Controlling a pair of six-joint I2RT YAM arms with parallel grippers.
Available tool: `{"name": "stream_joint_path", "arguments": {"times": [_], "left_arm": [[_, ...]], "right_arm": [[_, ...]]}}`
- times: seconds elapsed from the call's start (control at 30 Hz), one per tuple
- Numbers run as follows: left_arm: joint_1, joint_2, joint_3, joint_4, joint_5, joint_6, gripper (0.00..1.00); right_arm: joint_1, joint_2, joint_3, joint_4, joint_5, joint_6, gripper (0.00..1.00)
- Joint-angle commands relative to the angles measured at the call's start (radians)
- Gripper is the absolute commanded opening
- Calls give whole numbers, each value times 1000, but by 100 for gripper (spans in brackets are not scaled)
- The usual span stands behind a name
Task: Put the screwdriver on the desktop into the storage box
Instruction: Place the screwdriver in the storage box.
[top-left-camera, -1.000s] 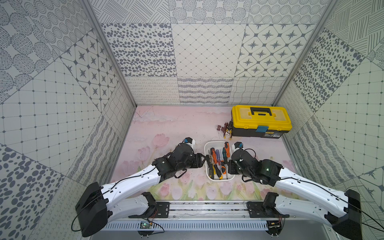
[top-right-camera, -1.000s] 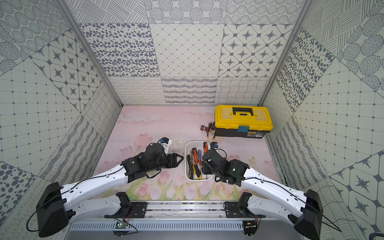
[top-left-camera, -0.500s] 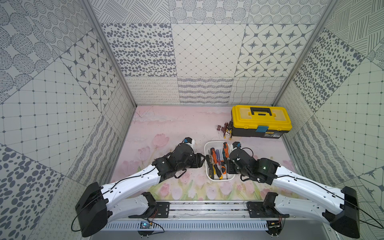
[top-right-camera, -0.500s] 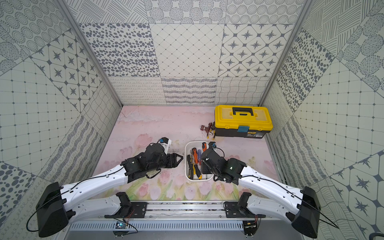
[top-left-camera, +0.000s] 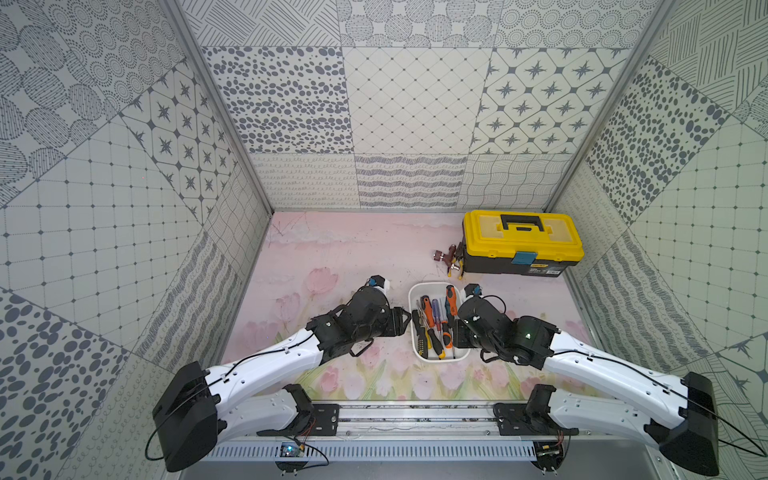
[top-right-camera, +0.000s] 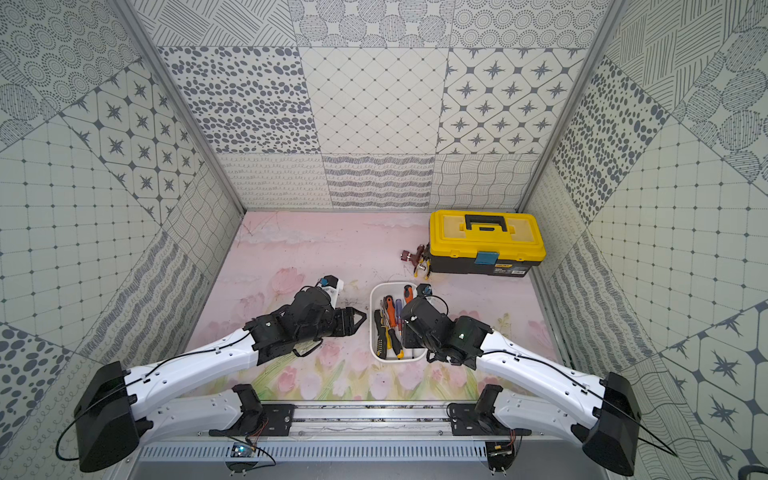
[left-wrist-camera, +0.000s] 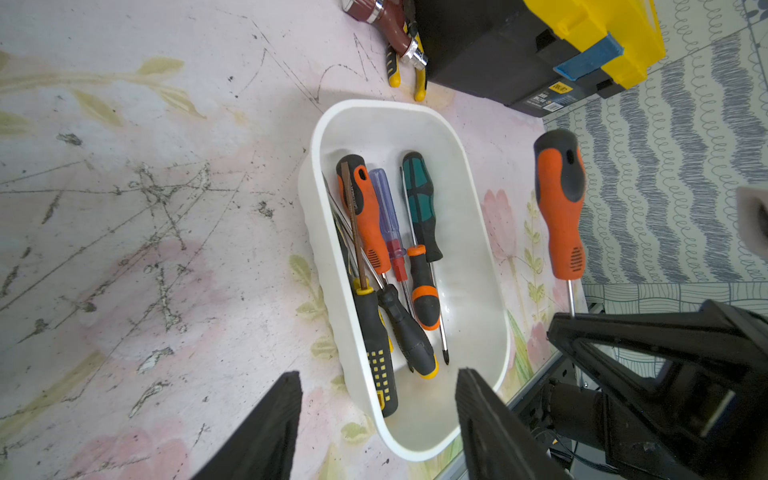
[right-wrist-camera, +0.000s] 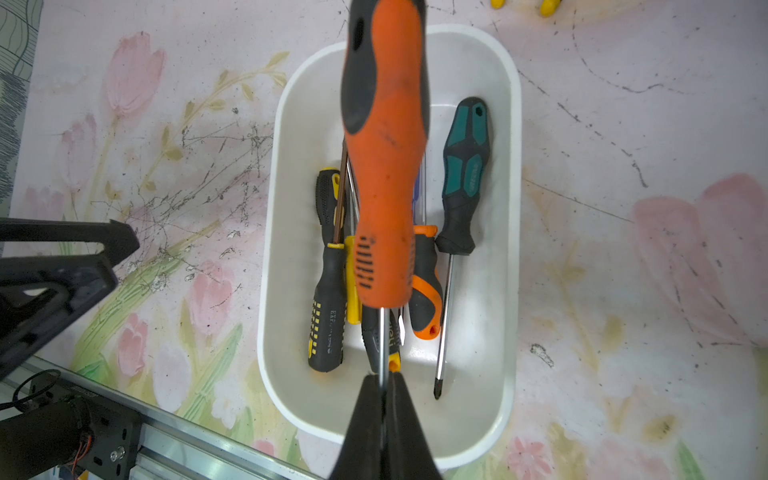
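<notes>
Orange-and-black handled screwdriver is up in the air over the box, not resting in it; it runs lengthwise with the box, handle toward the far end. Right claw is clenched on its bare metal shaft just below the handle. In the left wrist view the same screwdriver shows raised, clear of the box and its contents. In both top views it sits over the right part of the box. White plastic box stands on the counter between the two arms and holds several screwdrivers lying lengthwise: a green-handled one on the right side, a black-and-yellow one on the left side, a clear blue one, another orange one and a short orange-black one, shafts crossing in the middle. Left claw is released, jaws spread wide with nothing between them, just beside the box's left side. Counter is pink, tulip-printed, heavily scratched. Yellow-lidded toolbox stands at the back right, just a small gap behind the box, with yellow-handled pliers lying against its left end.
</notes>
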Motion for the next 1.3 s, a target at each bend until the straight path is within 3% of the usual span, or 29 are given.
{"name": "stream_joint_path", "arguments": {"times": [0.0,0.93,1.27], "left_arm": [[-6,6,2,-4,-3,9,65],[-5,24,-1,-6,-16,6,65],[-5,12,-9,-14,-22,9,65]], "right_arm": [[-5,-9,0,26,-2,-12,0],[2,26,-5,56,-34,-23,0],[1,100,14,53,-23,-16,0]]}}
